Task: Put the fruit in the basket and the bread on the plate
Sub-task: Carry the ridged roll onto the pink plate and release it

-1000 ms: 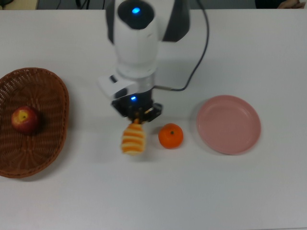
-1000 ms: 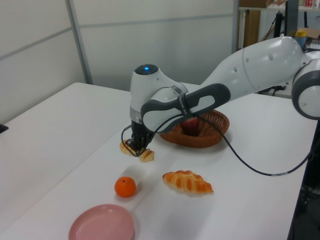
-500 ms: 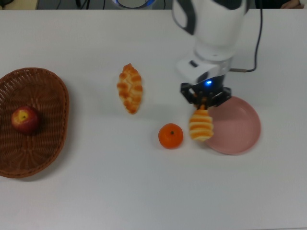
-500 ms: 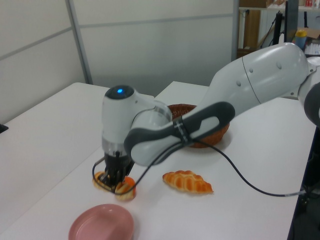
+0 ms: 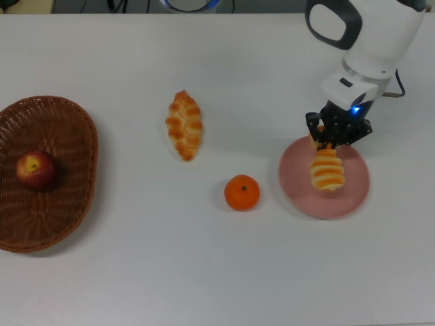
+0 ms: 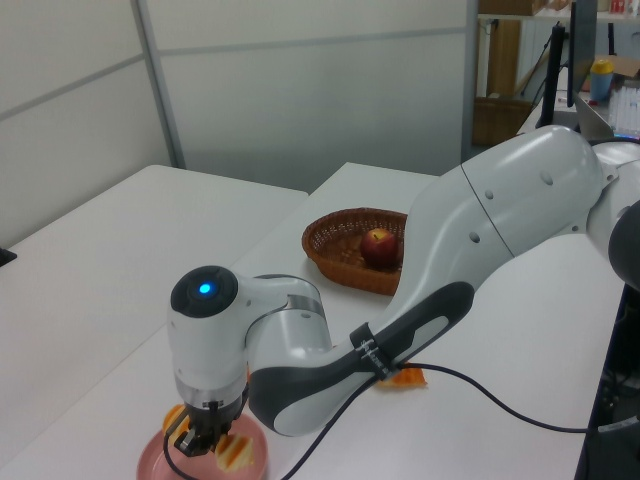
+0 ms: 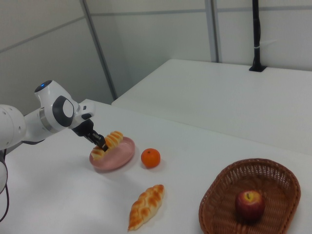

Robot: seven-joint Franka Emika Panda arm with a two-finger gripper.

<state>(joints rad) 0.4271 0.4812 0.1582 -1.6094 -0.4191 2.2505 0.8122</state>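
Observation:
My gripper (image 5: 332, 140) is shut on the ribbed bread roll (image 5: 327, 171), holding it by its middle over the pink plate (image 5: 355, 195). In the right view the roll (image 7: 111, 142) tilts, its low end at the plate (image 7: 123, 155); whether it touches I cannot tell. The braided bread (image 5: 184, 124) lies on the table at the top view's centre left. The orange tangerine (image 5: 242, 192) sits just left of the plate in the top view. The red apple (image 5: 35, 169) lies inside the wicker basket (image 5: 71, 129) at the top view's left edge.
The arm's white body (image 6: 330, 350) stretches across the table in the left view, covering most of the braided bread (image 6: 405, 378). A black cable (image 6: 520, 400) trails from the arm onto the table. Bare white tabletop lies between basket and bread.
The gripper carried the striped roll to the top view's right, past the tangerine, from the tangerine's left to over the plate. The other things stayed put.

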